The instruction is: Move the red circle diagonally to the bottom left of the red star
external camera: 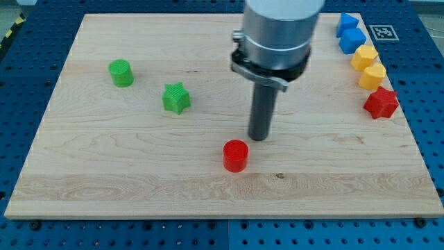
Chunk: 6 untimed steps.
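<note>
The red circle (235,155) sits on the wooden board (139,173), a little below the board's middle. The red star (381,103) lies at the board's right edge, far to the right of and above the circle. My tip (259,137) rests on the board just above and to the right of the red circle, with a small gap between them.
A green circle (121,72) and a green star (176,98) lie in the left half. Along the right edge, above the red star, are two blue blocks (347,23) (352,39) and two yellow blocks (364,57) (372,75).
</note>
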### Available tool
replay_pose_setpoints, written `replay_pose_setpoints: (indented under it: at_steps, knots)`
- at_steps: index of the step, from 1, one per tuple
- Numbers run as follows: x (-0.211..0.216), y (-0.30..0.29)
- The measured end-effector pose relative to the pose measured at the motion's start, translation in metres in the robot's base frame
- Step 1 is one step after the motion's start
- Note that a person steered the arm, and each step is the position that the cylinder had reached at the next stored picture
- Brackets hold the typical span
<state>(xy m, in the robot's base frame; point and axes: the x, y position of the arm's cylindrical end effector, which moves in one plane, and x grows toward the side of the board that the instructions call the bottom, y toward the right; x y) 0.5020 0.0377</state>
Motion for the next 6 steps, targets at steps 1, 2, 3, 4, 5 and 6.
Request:
replay_pose_setpoints:
  at_steps: [1, 2, 3, 4, 5, 6]
  knots:
    - [0.0, -0.063]
    - [0.006, -0.091]
    - [0.044, -0.09]
    - [0.041, -0.069]
    - [0.038, -0.026]
    - [0.042, -0.017]
